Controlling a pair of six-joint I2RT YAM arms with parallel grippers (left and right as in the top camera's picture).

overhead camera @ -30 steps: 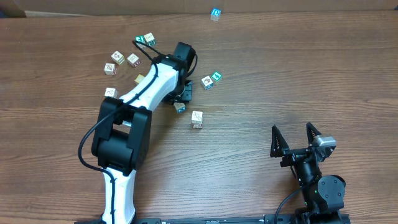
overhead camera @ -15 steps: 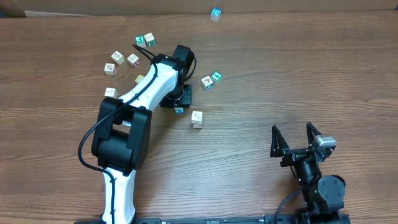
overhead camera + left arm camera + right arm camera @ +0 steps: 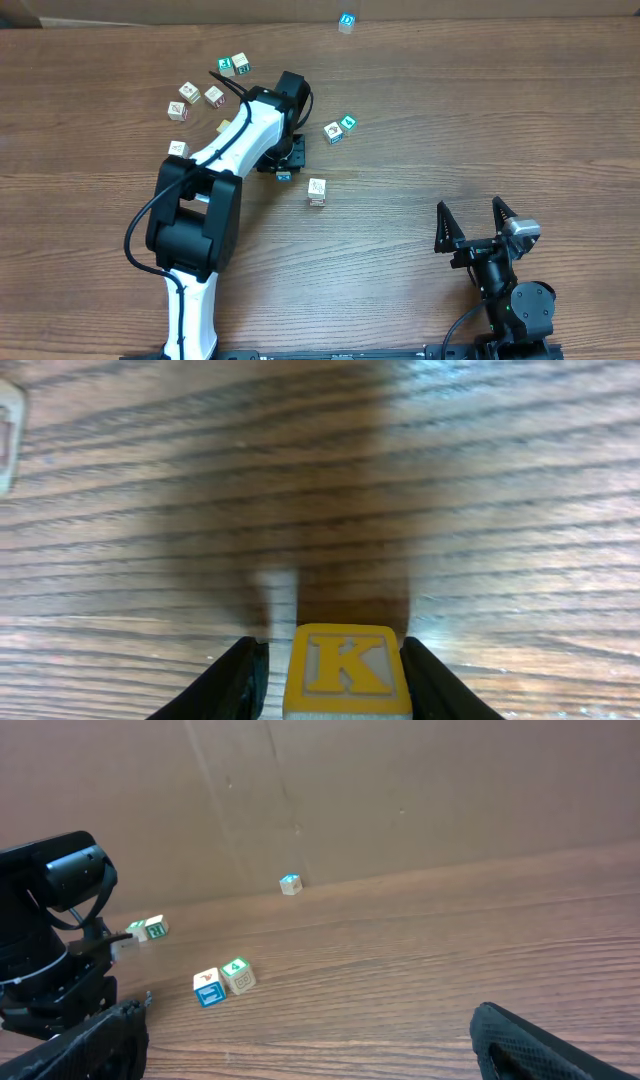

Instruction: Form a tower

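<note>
Worktop (image 3: 450, 120): brown wood grain, with a brown cardboard wall (image 3: 400, 790) along its far edge.

Left arm (image 3: 235, 140): white and black, reaching from the near edge out over the middle-left of the worktop, wrist pointed down among the loose cubes.

Right arm (image 3: 515, 300): parked low at the near right corner, well apart from all the cubes.

Right end effector (image 3: 468, 205): fingers spread wide, nothing between them.

Left end effector (image 3: 340, 680): a finger on each side of the K cube (image 3: 347, 665), which sits on the worktop with its yellow letter facing the wrist camera. The right finger looks to be against the cube. A thin dark strip shows on the left side, either a gap or shadow. Cannot tell whether the cube is pinched or only straddled.

Far cube: single cube at the far edge of the worktop, just in front of the cardboard wall, blue print on top. It stands upright and alone, well apart from both arms.

Loose cubes:
- single cube (image 3: 317, 190), just right of the left end effector
- touching pair (image 3: 340, 127), one with blue print and one with a green 4, right of the left wrist
- green-print pair (image 3: 240, 65), far side of the left arm
- scattered cubes (image 3: 189, 92), left of the arm
</note>
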